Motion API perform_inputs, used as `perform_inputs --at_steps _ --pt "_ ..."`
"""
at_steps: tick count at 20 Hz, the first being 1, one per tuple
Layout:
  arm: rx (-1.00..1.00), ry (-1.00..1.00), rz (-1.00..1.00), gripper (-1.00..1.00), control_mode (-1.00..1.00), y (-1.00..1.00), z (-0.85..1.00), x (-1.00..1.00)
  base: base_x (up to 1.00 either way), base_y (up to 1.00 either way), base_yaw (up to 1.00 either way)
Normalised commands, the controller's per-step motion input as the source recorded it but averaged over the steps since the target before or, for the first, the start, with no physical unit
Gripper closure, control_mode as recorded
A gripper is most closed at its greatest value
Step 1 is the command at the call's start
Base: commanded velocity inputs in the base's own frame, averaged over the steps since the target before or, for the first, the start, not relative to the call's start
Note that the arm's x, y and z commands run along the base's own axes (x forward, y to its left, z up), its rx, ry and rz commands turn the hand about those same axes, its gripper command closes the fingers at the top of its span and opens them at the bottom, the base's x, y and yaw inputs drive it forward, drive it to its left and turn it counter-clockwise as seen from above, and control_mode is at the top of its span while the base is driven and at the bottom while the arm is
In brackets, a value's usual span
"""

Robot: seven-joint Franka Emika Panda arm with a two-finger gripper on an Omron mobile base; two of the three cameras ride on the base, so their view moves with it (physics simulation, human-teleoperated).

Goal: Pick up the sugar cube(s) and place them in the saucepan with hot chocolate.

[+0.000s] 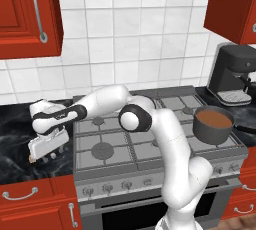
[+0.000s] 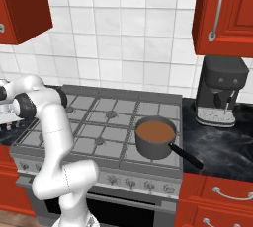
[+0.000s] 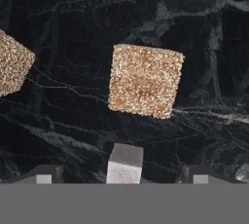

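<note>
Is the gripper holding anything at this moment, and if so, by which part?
Nothing is held. The gripper is open above the dark counter, with a tan sugar cube lying untouched ahead of its fingertips.

Even, bright rendered light, sharp throughout.

Both base views are evenly lit with no glare; the white arm shows soft shading on its underside, and the tiled wall is flat and bright. In the hand view, ahead of the fingers, the speckled cube looks grainy against the dark marbled counter, casting a faint shadow.
</note>
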Motion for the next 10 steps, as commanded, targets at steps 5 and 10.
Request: perform_inputs --at_steps 5,10 --pt "0.0 0.0 0.0 -1.0 -1.0 0.02 -0.15 0.2 0.0 0.0 0.0" --pt "0.0 0.0 0.0 -1.0 -1.0 0.1 -0.15 0.09 0.0 0.0 0.0"
